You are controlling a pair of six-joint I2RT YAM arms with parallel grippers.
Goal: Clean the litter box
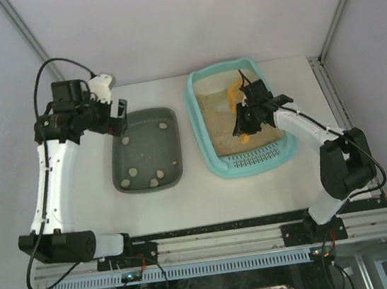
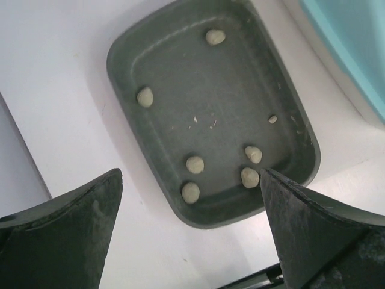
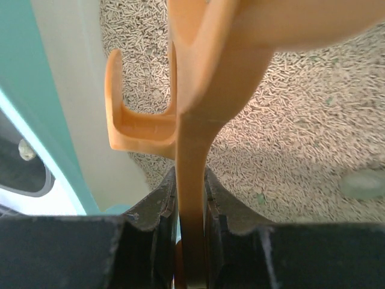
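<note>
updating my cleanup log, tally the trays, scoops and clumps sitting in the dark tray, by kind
trays: 2 (litter box, dark tray)
scoop: 1
clumps in the dark tray: 7, one of them tiny
total: 10

**A:** From overhead the light is bright and even. The dark grey-green rectangular plastic tray (image 1: 146,151) throws only a faint, soft-edged shadow on the white surface (image 1: 257,193) just beside it.

**B:** Any glare?

**A:** No hard glints, but in the left wrist view the surface around the tray is nearly washed out. The tray itself is sharp. Below it, the left pincer (image 2: 191,173) shows dark fingers (image 2: 72,235) that are slightly soft.

**B:** And right of the tray?

**A:** In the right wrist view the orange plastic scoop (image 3: 192,150) blurs close to the lens. The grains of beige litter (image 3: 313,120) behind it stay distinct.
</note>
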